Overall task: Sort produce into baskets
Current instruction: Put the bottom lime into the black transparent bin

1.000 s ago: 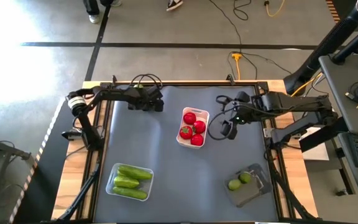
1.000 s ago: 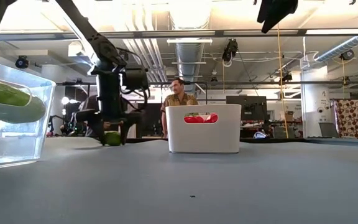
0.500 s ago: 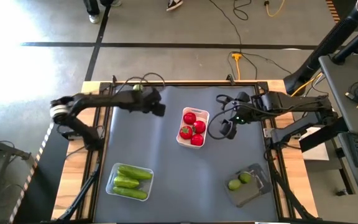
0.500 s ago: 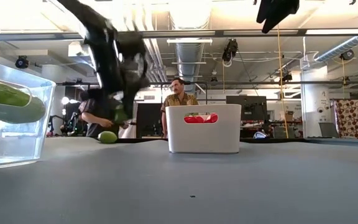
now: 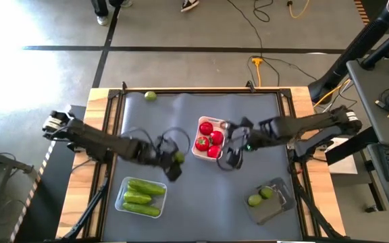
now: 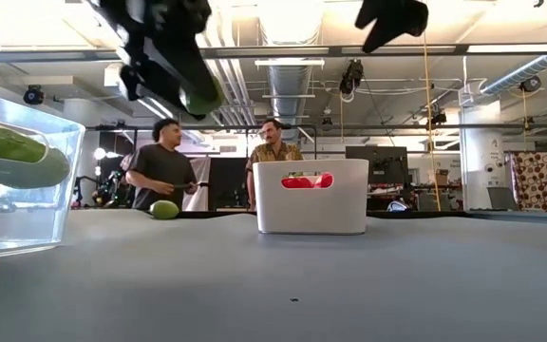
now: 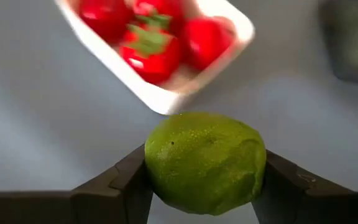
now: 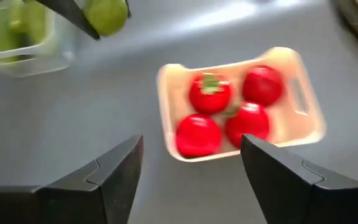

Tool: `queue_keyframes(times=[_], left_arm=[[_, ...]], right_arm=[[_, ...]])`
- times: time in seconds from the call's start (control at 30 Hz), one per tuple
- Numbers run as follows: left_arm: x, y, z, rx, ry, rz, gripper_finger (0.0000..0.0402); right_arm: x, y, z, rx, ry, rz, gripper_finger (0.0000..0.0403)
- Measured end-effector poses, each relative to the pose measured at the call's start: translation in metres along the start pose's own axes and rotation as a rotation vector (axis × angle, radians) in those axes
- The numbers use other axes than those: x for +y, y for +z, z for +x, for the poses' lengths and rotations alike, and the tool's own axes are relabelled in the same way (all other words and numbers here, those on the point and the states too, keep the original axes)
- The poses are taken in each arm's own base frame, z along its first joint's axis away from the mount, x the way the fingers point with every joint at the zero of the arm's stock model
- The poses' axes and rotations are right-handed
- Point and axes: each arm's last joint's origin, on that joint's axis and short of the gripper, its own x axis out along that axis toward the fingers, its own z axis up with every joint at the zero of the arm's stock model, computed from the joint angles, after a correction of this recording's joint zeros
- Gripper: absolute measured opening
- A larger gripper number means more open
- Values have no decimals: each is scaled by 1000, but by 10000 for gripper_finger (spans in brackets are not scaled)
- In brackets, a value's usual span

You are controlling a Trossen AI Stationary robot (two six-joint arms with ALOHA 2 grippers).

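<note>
Grey matte tabletop (image 5: 201, 202), wide, carrying three small trays. Clear plastic tray (image 5: 122, 201) with three long green cucumbers (image 5: 140, 197) at seven o'clock; dark smoky tray (image 5: 275, 209) with two round light-green limes (image 5: 260, 196) at five o'clock; opaque white tray (image 5: 219, 125) with four round red tomatoes (image 5: 210, 140) near centre. Left gripper (image 5: 175, 160), just at nine o'clock of the white tray and lifted off the table, clamped on one lime (image 7: 204, 162). Right gripper (image 5: 233, 156), at three o'clock beside the white tray, spread wide and empty. One more lime (image 5: 150, 96) lying loose at eleven o'clock, at the table edge. Step in hand, seemingly: carrying the gripped lime. Next move: bringing it to the right gripper, handing it over.
</note>
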Motion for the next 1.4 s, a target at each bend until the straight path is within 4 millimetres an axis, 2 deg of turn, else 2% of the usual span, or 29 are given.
queue_keyframes(times=[0.2, 0.37, 0.53, 0.77, 1.03, 1.23, 1.4], left_arm=[[-49, -38, 6, -44, -100, 131, 196], [-72, -56, 33, -60, -149, 192, 196], [-90, -61, 62, -37, -108, 310, 196], [-110, -69, 102, 58, -87, 444, 196], [-114, -73, 122, 118, -34, 415, 205], [-111, -71, 124, 137, -12, 386, 266], [-109, -65, 114, 159, 9, 398, 321]], right_arm=[[55, -20, 20, 39, 87, -14, 238], [99, -54, 32, 137, 116, 35, 231], [126, -79, 39, 201, 115, 95, 231], [145, -100, 52, 246, 88, 110, 231], [158, -107, 71, 239, 108, 74, 231], [161, -108, 79, 233, 112, 2, 243], [159, -106, 80, 184, 81, -74, 275]])
